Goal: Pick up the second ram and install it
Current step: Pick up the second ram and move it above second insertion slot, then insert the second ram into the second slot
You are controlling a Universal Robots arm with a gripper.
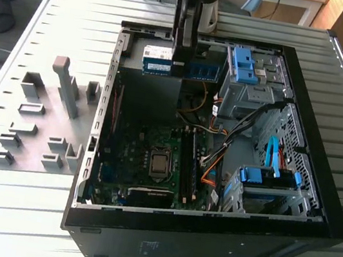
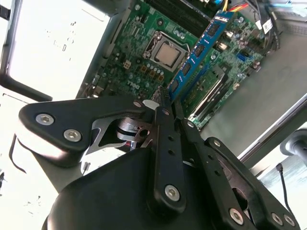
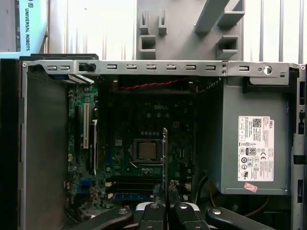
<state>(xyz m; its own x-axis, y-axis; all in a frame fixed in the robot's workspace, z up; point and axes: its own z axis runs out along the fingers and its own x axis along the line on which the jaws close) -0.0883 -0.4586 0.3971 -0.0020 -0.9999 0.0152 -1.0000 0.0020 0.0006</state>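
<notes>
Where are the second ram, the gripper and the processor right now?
second ram (image 2: pixel 197 51), second wrist view, chip at mid-strip.
gripper (image 2: pixel 171 101), second wrist view, midway between its fingertips.
processor (image 2: pixel 168 52), second wrist view, centre of its metal lid.

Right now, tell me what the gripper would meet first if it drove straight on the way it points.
Shut on the second ram, the gripper points down into the open computer case. The ram would likely touch the motherboard first, near the memory slots beside the processor; depth is unclear.

Case (image 1: pixel 333 219) open above; power supply (image 3: pixel 254 143), drive cages (image 1: pixel 250 82), cables (image 1: pixel 214 168) hem motherboard (image 1: pixel 134 155).
</notes>
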